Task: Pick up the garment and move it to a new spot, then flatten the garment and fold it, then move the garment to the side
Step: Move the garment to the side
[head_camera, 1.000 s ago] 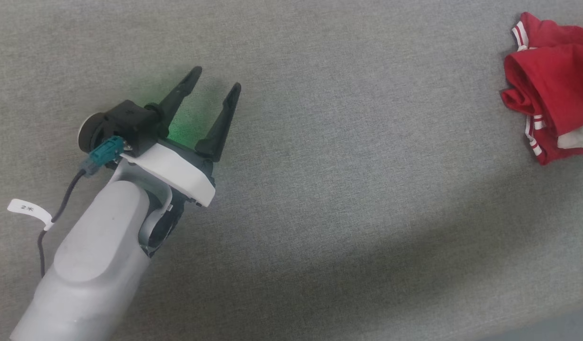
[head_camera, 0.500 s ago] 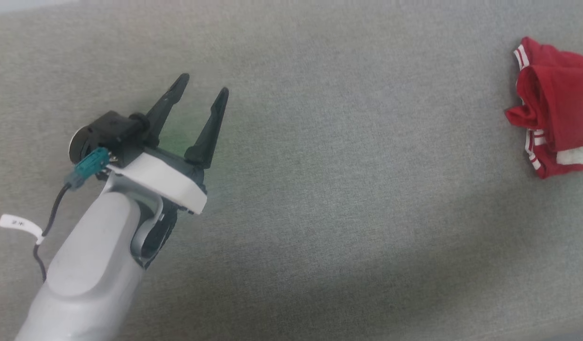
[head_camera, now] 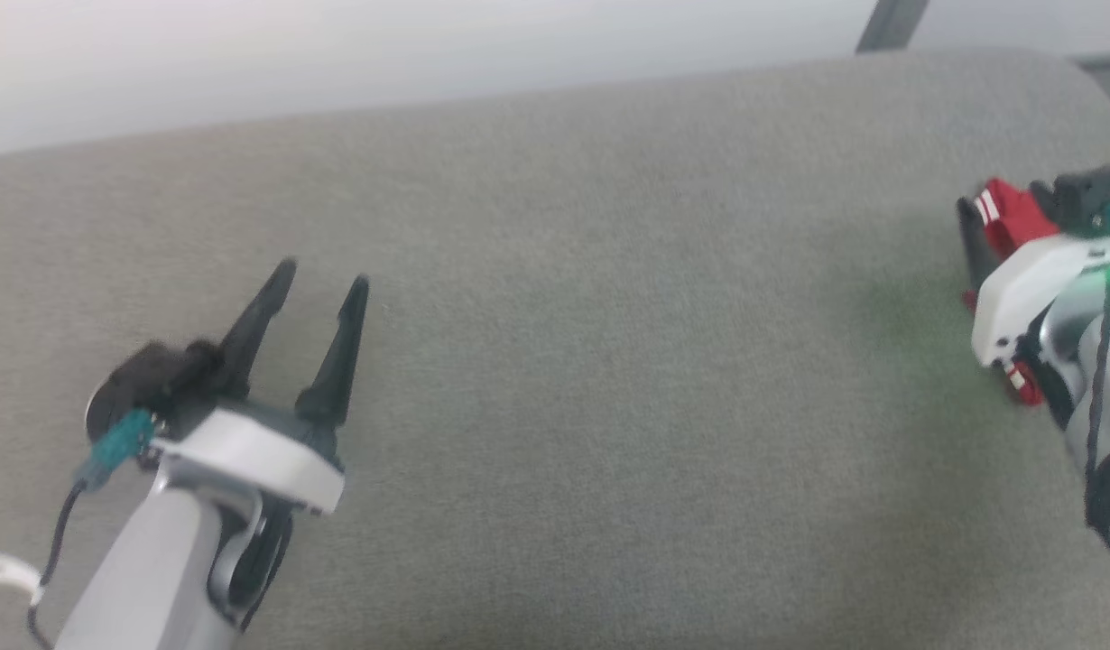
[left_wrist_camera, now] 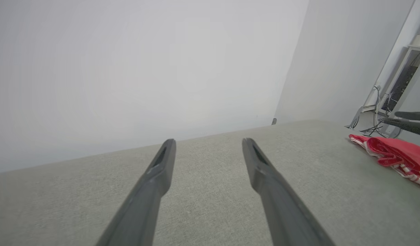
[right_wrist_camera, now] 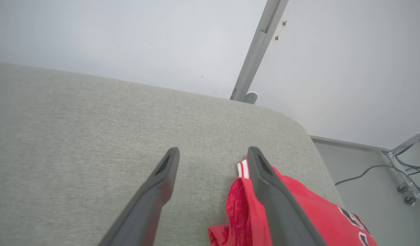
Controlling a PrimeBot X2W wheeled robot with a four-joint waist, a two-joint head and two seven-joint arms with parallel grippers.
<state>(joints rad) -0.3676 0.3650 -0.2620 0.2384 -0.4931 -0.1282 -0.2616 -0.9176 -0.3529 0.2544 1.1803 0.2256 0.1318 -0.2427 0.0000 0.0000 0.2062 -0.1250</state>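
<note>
a: at the near left, the left gripper (head_camera: 325, 273)?
b: spread wide, holding nothing, above the grey cushion (head_camera: 609, 361).
a: and the red shirt (right_wrist_camera: 309, 208)?
b: crumpled at the cushion's right edge; the right gripper (right_wrist_camera: 214, 150) gapes over it, one finger crossing the cloth, gripping nothing.

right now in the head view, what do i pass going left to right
left tool → bare grey cushion → right tool at the right edge. The red garment overlaps that tool, so it is left unordered.
</note>
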